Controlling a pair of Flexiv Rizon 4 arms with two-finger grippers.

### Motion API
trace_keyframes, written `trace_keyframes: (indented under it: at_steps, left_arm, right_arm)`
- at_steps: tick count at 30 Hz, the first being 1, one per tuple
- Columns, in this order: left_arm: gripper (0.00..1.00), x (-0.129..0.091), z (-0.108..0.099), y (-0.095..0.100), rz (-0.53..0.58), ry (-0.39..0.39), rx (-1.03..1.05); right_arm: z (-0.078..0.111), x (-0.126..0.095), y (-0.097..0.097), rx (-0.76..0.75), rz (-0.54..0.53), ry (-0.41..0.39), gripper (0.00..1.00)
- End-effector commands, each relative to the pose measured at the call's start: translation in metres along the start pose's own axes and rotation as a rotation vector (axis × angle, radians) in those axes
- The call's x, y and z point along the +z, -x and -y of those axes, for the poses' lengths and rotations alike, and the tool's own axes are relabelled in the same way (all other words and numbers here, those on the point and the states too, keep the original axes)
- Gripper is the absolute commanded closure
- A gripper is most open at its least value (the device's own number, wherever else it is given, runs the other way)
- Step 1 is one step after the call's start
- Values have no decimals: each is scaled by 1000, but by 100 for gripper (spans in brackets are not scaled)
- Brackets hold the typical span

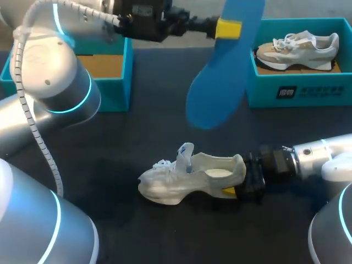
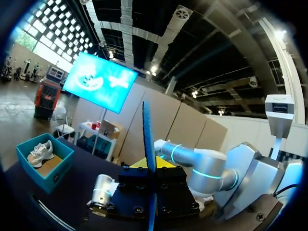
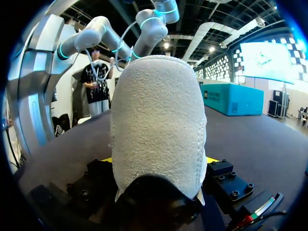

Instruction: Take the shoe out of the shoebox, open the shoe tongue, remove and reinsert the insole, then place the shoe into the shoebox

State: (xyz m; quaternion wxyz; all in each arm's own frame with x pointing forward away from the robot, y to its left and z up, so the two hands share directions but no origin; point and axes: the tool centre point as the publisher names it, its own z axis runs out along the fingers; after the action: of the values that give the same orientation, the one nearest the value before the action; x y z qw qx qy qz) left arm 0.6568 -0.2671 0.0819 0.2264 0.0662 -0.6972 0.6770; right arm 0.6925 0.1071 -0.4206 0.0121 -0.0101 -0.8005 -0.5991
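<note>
Shoe (image 1: 187, 179): pale cream trainer, sole down on the dark bench (image 1: 110, 137). Heel sits inside the right end effector (image 1: 240, 181), toe points straight away from it.

Left arm (image 1: 49, 71): comes in high, with its end effector above the far part of the bench.

Right arm (image 1: 324, 157): lies low and level just above the bench.

Left shoebox (image 1: 113, 82): teal, open, brown floor showing. It is behind the left arm and well apart from both end effectors.

Right shoebox (image 1: 297, 91): teal, open, just beyond and beside the left end effector (image 1: 228, 28). A second shoe (image 1: 300, 49), beige and white, rests inside. The left wrist view shows the same box (image 2: 45, 168) out ahead.

Insole (image 1: 220, 82): blue, clear of the bench, hanging down from the left end effector. Left wrist view shows it edge-on (image 2: 148, 144), a thin blade between the fingers. Left end effector (image 2: 150, 166) is clamped on the insole.

Right wrist view: fuzzy heel of the shoe (image 3: 159, 125) fills the space ahead, a yellow tip showing on either side. Right end effector (image 3: 159, 161) is clamped on the heel.

Tongue (image 1: 187, 154): stands upright, blue patch showing, laces loose ahead of it.
</note>
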Motion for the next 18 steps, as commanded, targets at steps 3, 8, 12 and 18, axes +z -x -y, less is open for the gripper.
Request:
trace_keyframes:
  at_steps: [3,8,12,18]
  left_arm:
    - [100,-29,-5,-26,65,-69,-2]
    - [100,-50,-1,-27,70,-84,-24]
    - [100,-67,4,-25,39,-87,-66]
    - [100,-79,5,-34,32,-69,-69]
  right_arm:
    - [1,2,-1,0,1,-4,100]
    - [1,2,-1,0,1,-4,100]
    - [1,2,-1,0,1,-4,100]
    - [1,2,-1,0,1,-4,100]
